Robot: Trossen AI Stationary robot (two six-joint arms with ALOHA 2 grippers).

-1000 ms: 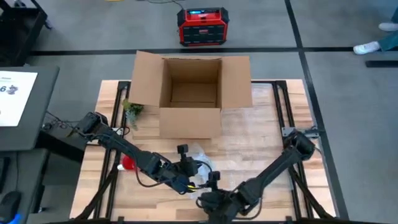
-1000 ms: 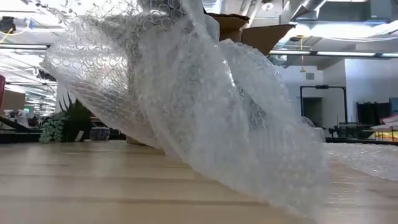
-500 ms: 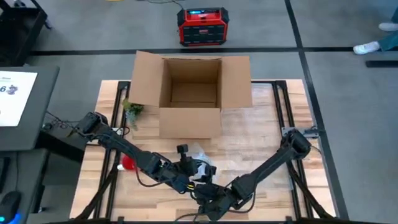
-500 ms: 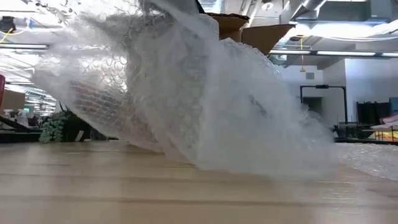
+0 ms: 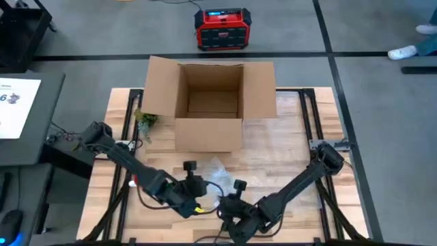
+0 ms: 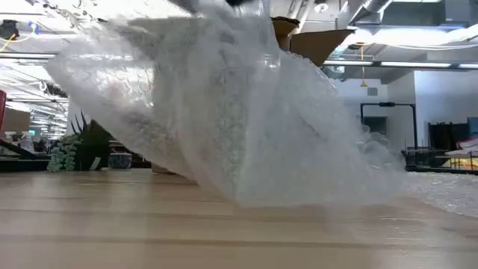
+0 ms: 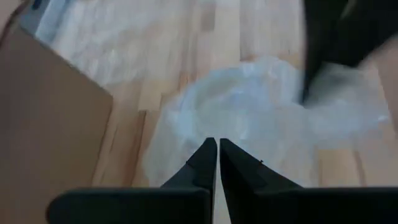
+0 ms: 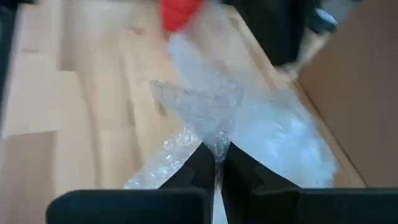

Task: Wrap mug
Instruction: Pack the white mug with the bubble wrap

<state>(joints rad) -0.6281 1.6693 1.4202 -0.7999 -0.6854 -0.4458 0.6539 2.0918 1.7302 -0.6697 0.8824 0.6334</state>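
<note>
**Bubble wrap pinched by right gripper, mug mostly hidden**

High: left gripper (image 5: 193, 198) and right gripper (image 5: 232, 205) close together at the table's near edge, bubble wrap (image 5: 217, 171) just beyond them.

Low: wrap fills view; light, limp, slippery. Grab edges only.

Left wrist: fingers closed, wrap ahead; pinch not visible.

Right wrist: fingers clamped on a wrap fold (image 8: 208, 112); red mug (image 8: 180, 12) beyond, cut off.

Grey floor (image 5: 369, 34) crossed by dark lines, a red power unit (image 5: 222, 29) standing beyond the table

Robotics lab/open office: taped grey floor (image 5: 369, 102), red power station (image 5: 222, 29), desks w/ monitors behind (image 6: 448, 138).
</note>
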